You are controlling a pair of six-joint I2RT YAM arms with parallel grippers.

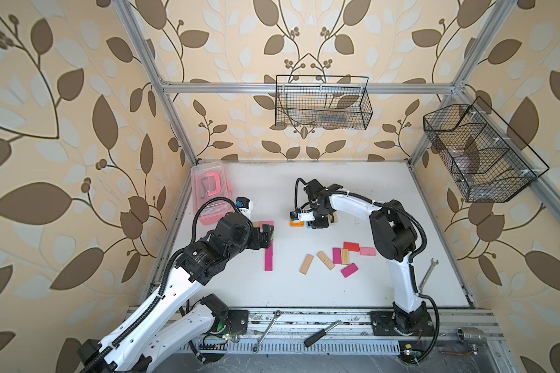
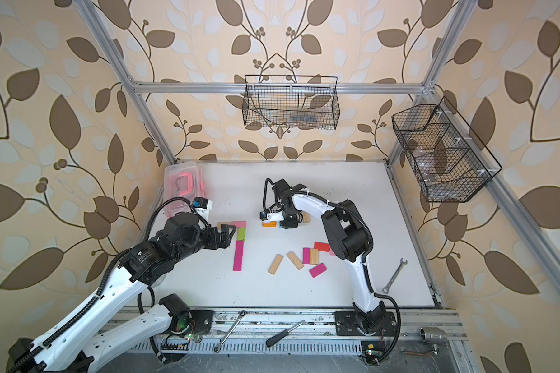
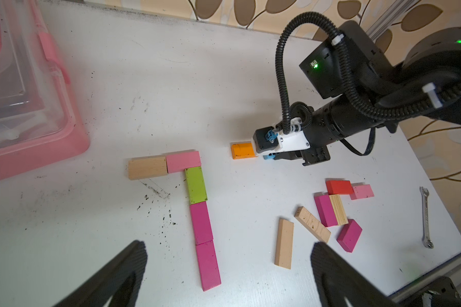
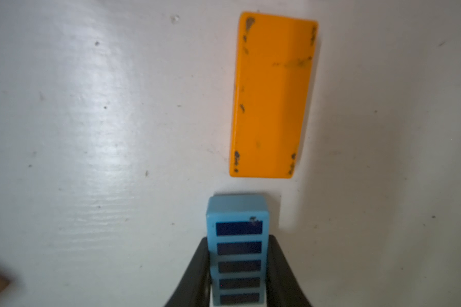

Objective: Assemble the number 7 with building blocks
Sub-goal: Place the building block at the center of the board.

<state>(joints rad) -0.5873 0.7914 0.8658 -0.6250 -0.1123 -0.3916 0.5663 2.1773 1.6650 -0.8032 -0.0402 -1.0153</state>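
Five building blocks lie in a 7 shape: a wood block [image 3: 147, 167] and a pink one [image 3: 183, 161] across, then a lime green one [image 3: 196, 184] and two magenta ones [image 3: 201, 222] down. My left gripper [image 3: 228, 245] hovers open above the lower stem, with nothing between its fingers. My right gripper [image 4: 239, 239] is shut on a blue block with dark stripes [image 4: 237, 210], low over the table beside a flat orange block [image 4: 273, 93]. Several loose blocks, among them red [image 1: 351, 246], pink [image 1: 368, 251], magenta [image 1: 349, 270] and wood [image 1: 306, 264], lie at the middle right.
A pink translucent box with a handle [image 1: 207, 190] stands at the back left. A wrench [image 1: 426, 273] lies near the table's right edge. Another wrench [image 1: 267, 331] and a screwdriver [image 1: 322, 332] rest on the front rail. Two wire baskets [image 1: 324, 103] hang on the walls.
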